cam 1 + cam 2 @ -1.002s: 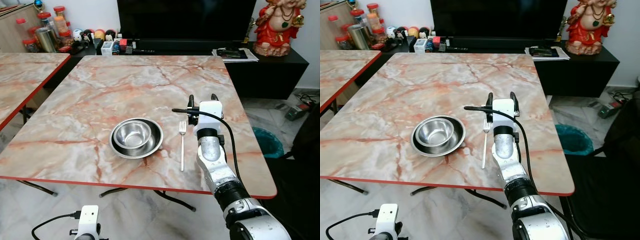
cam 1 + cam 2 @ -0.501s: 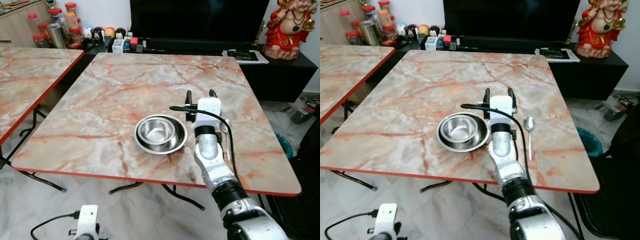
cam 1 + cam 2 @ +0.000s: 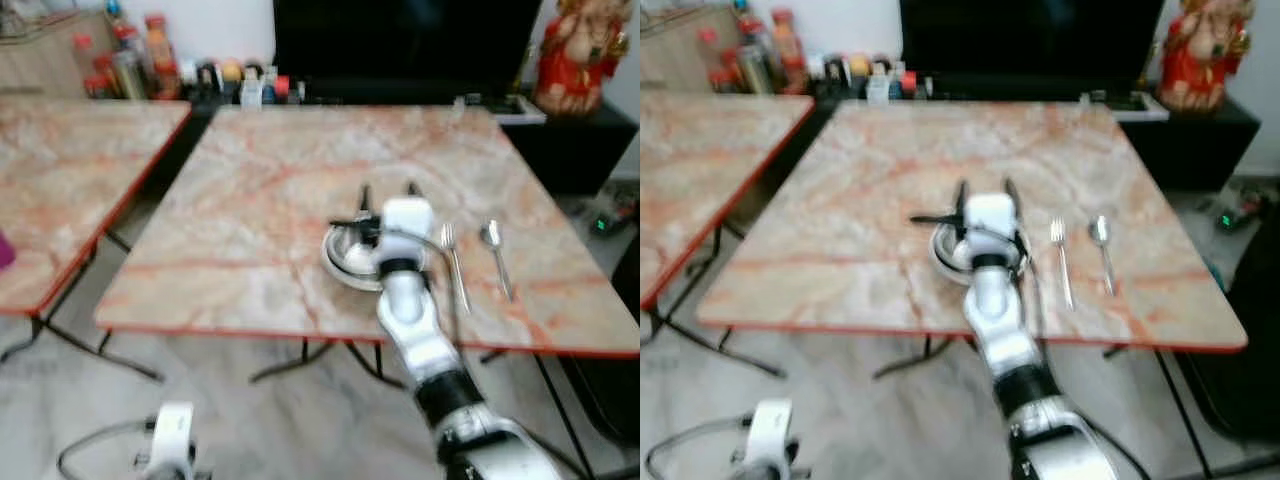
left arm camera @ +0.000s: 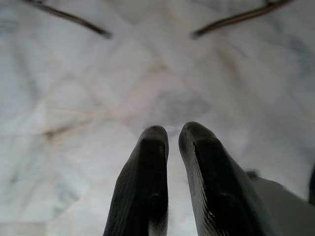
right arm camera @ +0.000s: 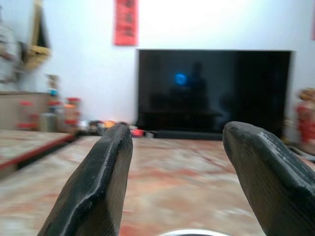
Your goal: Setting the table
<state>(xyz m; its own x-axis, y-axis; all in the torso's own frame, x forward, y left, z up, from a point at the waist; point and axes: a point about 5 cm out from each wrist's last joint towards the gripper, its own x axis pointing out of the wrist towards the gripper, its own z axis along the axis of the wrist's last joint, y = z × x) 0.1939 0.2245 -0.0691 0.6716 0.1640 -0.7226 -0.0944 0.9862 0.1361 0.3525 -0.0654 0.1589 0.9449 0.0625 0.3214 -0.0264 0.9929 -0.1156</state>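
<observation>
Blurrily, head views: right gripper (image 3: 388,192) spread open over steel bowls (image 3: 352,258) near table (image 3: 250,190) front edge; fork (image 3: 1061,258), spoon (image 3: 1102,248) beside, toward right edge | left wrist: left gripper (image 4: 172,135) nearly closed, empty, above floor (image 4: 98,73) | right wrist: fingers (image 5: 98,182) apart, television (image 5: 211,91) behind.

No readable text, label, brand, number or sign anywhere. Red hanging (image 5: 125,22) on the wall above the television (image 5: 212,91): marks too blurred to read. Jars and bottles (image 3: 135,60) at the back: labels smeared, illegible. Papers (image 3: 1118,100) on the dark cabinet: no legible print.
</observation>
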